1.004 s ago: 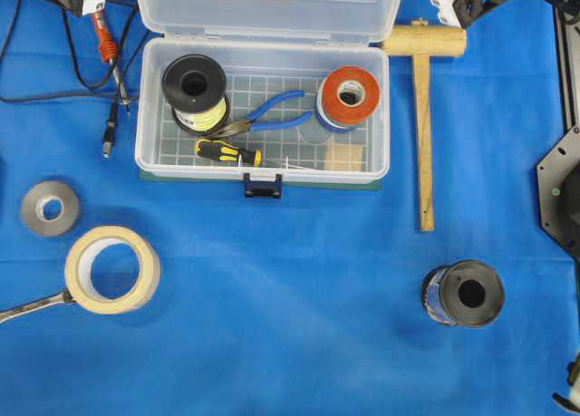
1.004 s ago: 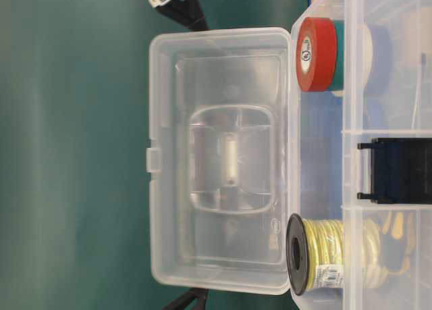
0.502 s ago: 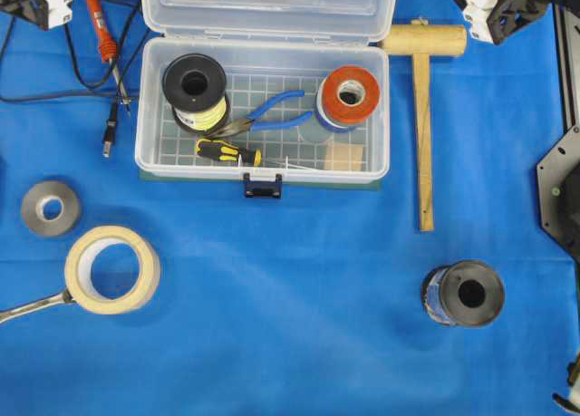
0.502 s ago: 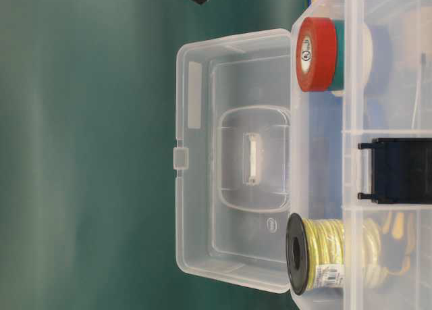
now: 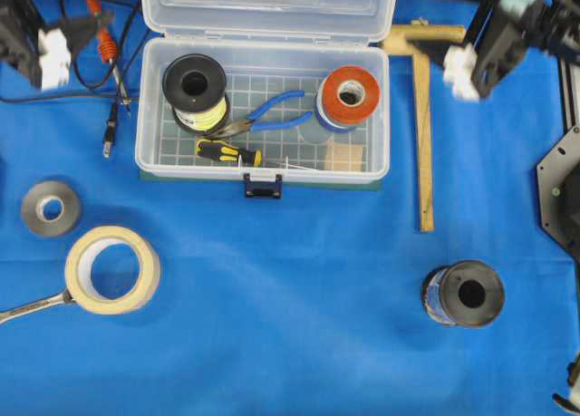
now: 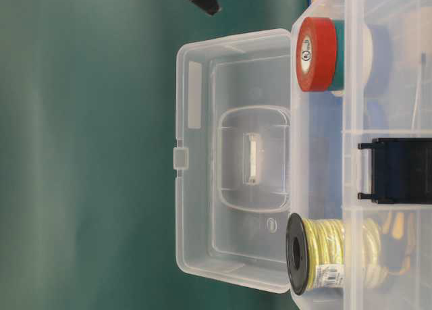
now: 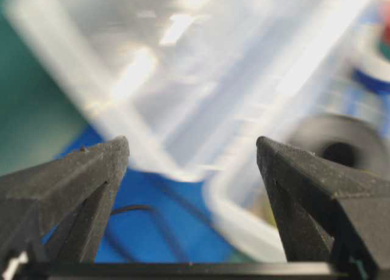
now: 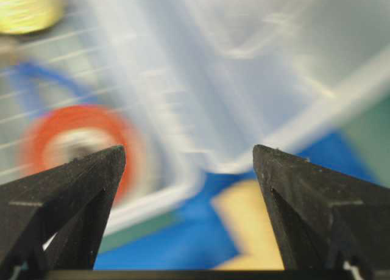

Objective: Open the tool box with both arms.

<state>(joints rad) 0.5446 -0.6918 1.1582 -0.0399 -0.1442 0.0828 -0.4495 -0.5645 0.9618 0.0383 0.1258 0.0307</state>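
Two spread grippers, left gripper (image 7: 192, 149), right gripper (image 8: 189, 155), flanking open tool box (image 5: 263, 117)

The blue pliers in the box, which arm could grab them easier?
Probably the right: the blue-handled pliers point their handles toward the right gripper; both jaws stand open, beside the clear plastic tool box.

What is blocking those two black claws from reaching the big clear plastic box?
Nothing visible. The left gripper and right gripper stand open beside the clear plastic tool box, whose lid is already raised.
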